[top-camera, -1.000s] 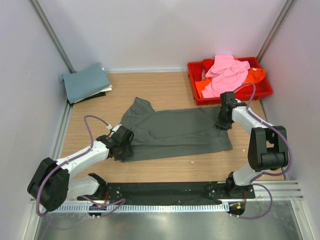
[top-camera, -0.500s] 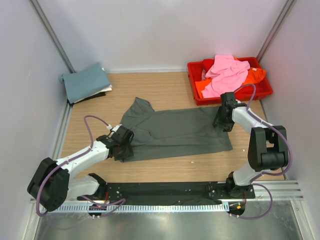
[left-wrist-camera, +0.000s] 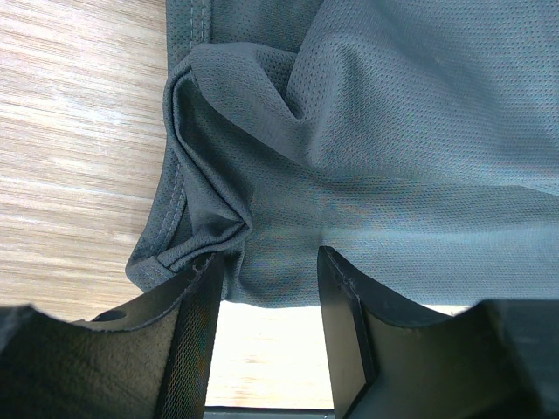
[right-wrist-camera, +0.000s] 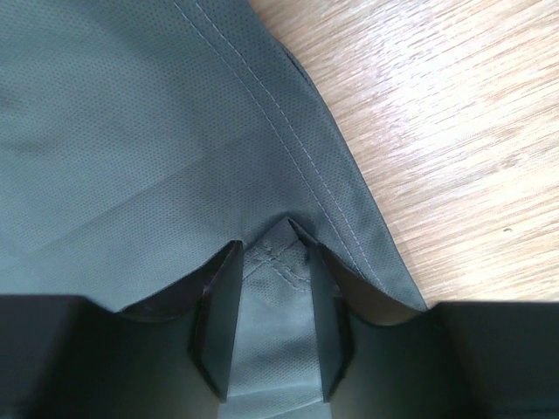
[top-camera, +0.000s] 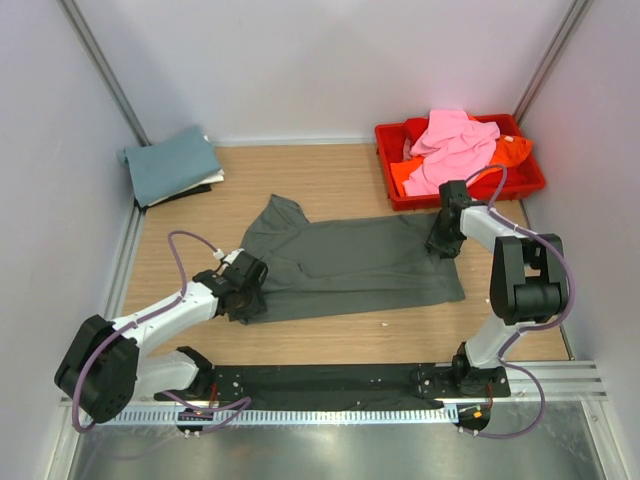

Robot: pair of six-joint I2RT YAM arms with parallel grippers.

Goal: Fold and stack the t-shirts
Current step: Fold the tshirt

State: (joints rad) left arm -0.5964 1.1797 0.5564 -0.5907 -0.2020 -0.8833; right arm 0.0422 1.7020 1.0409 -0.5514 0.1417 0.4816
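One dark grey shirt (top-camera: 350,265) lies flat mid-table: soft, light, slippery mesh. My left hand (left-wrist-camera: 266,288) is part open over its bunched sleeve hem; my right hand (right-wrist-camera: 271,297) is closing on a fold. I judge hems the safest holds.

Both grippers (top-camera: 247,290) (top-camera: 441,243) low, part open.

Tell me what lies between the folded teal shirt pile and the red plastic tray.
Only bare wooden tabletop separates the teal pile from the red tray, seen in the top view.
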